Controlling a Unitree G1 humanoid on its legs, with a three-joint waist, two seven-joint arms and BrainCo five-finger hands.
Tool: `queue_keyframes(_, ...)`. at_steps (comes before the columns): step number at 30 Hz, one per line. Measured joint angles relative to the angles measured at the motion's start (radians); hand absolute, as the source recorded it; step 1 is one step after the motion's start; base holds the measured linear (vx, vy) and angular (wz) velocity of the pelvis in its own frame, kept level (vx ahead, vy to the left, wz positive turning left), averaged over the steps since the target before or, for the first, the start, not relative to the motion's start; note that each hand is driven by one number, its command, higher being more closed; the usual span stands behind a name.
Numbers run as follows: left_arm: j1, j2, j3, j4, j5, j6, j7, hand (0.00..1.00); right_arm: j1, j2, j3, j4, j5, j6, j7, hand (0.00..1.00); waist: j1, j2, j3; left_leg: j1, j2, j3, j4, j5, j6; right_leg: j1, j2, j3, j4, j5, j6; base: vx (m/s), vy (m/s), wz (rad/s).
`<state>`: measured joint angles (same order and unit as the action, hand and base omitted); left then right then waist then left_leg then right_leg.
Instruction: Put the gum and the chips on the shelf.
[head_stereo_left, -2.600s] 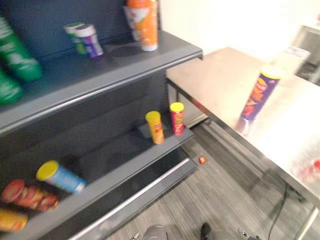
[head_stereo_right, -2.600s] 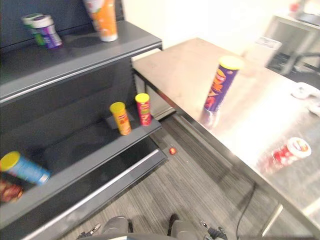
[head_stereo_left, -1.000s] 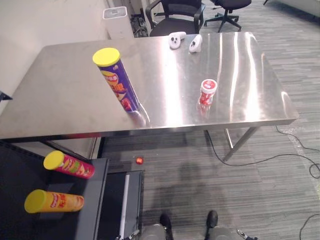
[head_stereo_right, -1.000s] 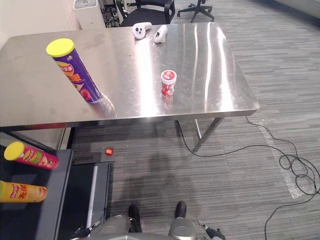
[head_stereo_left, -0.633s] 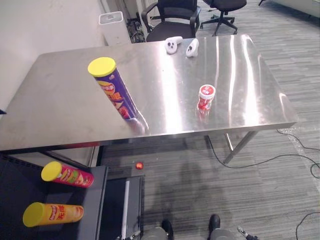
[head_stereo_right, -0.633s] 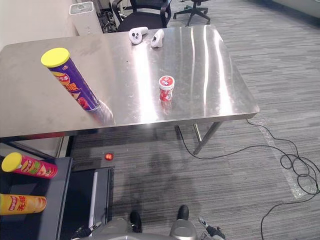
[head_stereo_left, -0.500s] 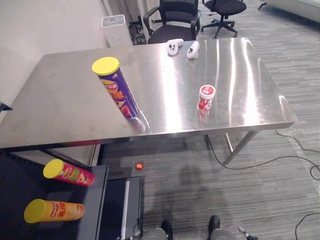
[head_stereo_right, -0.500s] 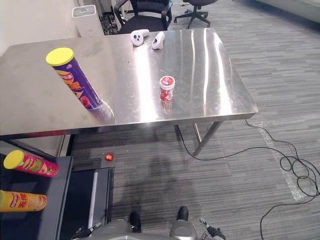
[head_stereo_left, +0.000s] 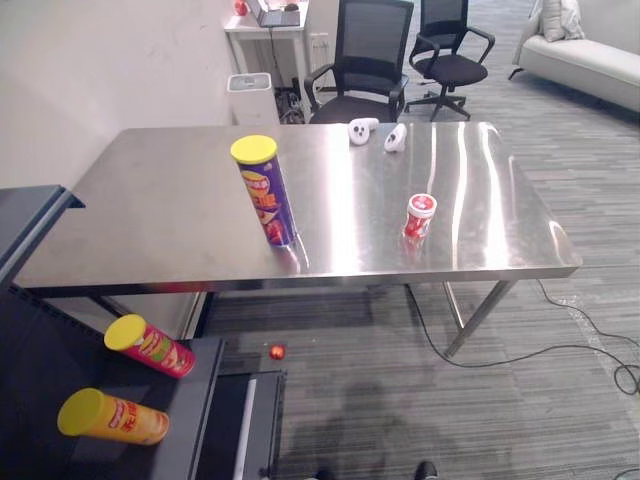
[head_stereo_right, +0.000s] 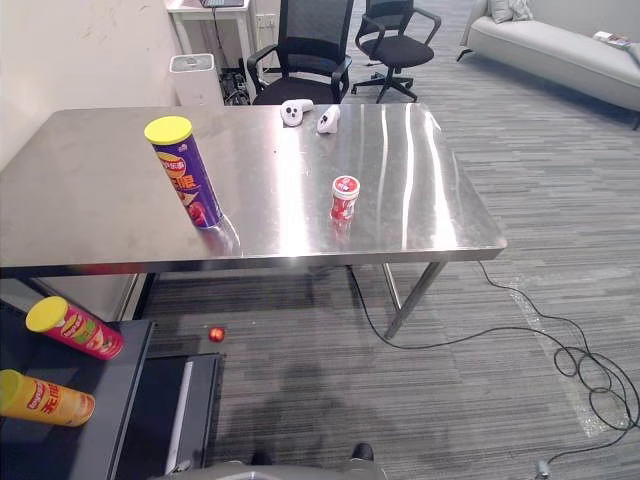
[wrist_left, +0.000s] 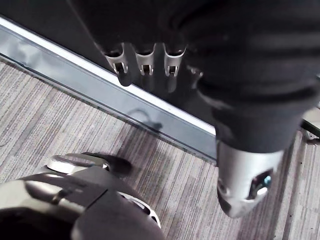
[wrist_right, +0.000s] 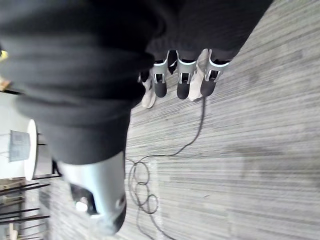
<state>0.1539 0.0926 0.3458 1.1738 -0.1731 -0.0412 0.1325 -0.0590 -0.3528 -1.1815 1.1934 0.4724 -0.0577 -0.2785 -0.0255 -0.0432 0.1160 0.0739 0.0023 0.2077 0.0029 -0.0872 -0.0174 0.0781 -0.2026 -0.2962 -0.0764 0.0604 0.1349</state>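
Grey striped carpet spreads under everything we see, with a steel tabletop standing on it and a dark shelf at the tabletop's left end. We find the left hand hanging with relaxed fingers that hold nothing, and the right hand hanging over the carpet, just as loose and empty. We note the purple chips can upright near the tabletop's middle, a red can and an orange can standing on the shelf, and the small gum jar upright to the chips can's right, well apart.
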Motion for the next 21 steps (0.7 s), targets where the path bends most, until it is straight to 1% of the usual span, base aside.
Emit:
queue_keyframes(4, -0.003, 0.001, 0.003, -0.001, 0.000, 0.000, 0.000, 0.00, -0.070, -0.056, -0.009, -0.001, 0.000, -0.013, -0.025, 0.00, -0.004, -0.005, -0.005, 0.001, -0.006, 0.000, 0.000, 0.000, 0.000, 0.000, 0.000, 0.001, 0.002, 0.000, 0.000, 0.00, 0.000, 0.00)
queue_keyframes(7, -0.002, 0.001, 0.003, -0.001, 0.000, 0.000, 0.001, 0.00, -0.109, -0.074, -0.008, -0.038, 0.000, -0.017, -0.055, 0.00, -0.006, -0.010, -0.006, 0.001, -0.007, 0.000, 0.000, 0.000, 0.000, -0.001, -0.001, 0.002, 0.004, 0.000, 0.000, 0.00, 0.000, 0.00)
queue_keyframes(8, -0.001, 0.001, 0.003, -0.001, 0.001, 0.000, 0.001, 0.00, -0.118, -0.074, -0.006, -0.085, 0.000, -0.018, -0.072, 0.00, -0.006, -0.012, -0.010, 0.002, -0.007, 0.000, 0.000, 0.000, 0.000, -0.001, -0.002, 0.002, 0.005, 0.000, 0.000, 0.00, 0.000, 0.00)
queue_keyframes(10, 0.001, 0.001, 0.003, -0.001, 0.002, 0.000, 0.002, 0.00, -0.123, -0.077, 0.013, -0.167, -0.002, -0.035, -0.096, 0.00, -0.007, -0.013, -0.020, 0.002, -0.007, 0.000, 0.000, -0.001, 0.000, -0.004, -0.002, 0.002, 0.007, -0.002, -0.003, 0.00, 0.000, 0.00)
queue_keyframes(11, 0.003, 0.001, 0.001, -0.001, 0.003, 0.000, 0.003, 0.00, -0.131, -0.080, 0.014, -0.222, -0.003, -0.049, -0.113, 0.00, -0.010, -0.014, -0.026, 0.002, -0.008, 0.000, 0.000, -0.001, 0.000, -0.005, -0.003, 0.002, 0.008, -0.002, -0.003, 0.00, 0.000, 0.00)
queue_keyframes(13, 0.010, 0.003, -0.005, -0.001, 0.007, 0.000, 0.007, 0.00, -0.153, -0.105, 0.033, -0.265, -0.005, -0.065, -0.135, 0.00, -0.022, -0.018, -0.037, 0.002, -0.009, 0.000, -0.001, -0.001, -0.001, -0.005, -0.004, 0.002, 0.008, -0.003, -0.004, 0.00, 0.000, 0.00)
queue_keyframes(15, 0.014, 0.012, -0.025, -0.001, 0.030, 0.000, 0.014, 0.00, -0.164, -0.122, 0.064, -0.318, -0.042, -0.081, -0.158, 0.00, -0.027, -0.022, -0.045, 0.002, -0.009, 0.000, -0.001, -0.003, -0.003, -0.006, -0.004, 0.002, 0.009, -0.004, -0.006, 0.00, 0.000, 0.00)
queue_keyframes(17, 0.017, 0.018, -0.042, -0.001, 0.038, 0.000, 0.016, 0.00, -0.171, -0.122, 0.085, -0.371, -0.072, -0.085, -0.176, 0.00, -0.029, -0.027, -0.053, 0.001, -0.009, 0.000, 0.000, -0.005, -0.006, -0.006, -0.004, 0.002, 0.009, -0.004, -0.006, 0.00, 0.000, 0.00)
queue_keyframes(18, 0.019, 0.020, -0.050, -0.002, 0.039, 0.001, 0.017, 0.00, -0.171, -0.121, 0.099, -0.417, -0.094, -0.085, -0.190, 0.00, -0.026, -0.022, -0.060, 0.001, -0.008, 0.000, 0.000, -0.004, -0.006, -0.007, -0.004, 0.002, 0.009, -0.006, -0.009, 0.00, 0.000, 0.00)
queue_keyframes(21, 0.021, 0.020, -0.068, -0.003, 0.039, 0.000, 0.019, 0.00, -0.176, -0.122, 0.132, -0.551, -0.144, -0.088, -0.202, 0.00, -0.025, -0.018, -0.065, 0.001, -0.008, -0.002, 0.001, -0.002, -0.002, -0.008, -0.008, 0.002, 0.009, -0.008, -0.012, 0.00, 0.000, 0.00)
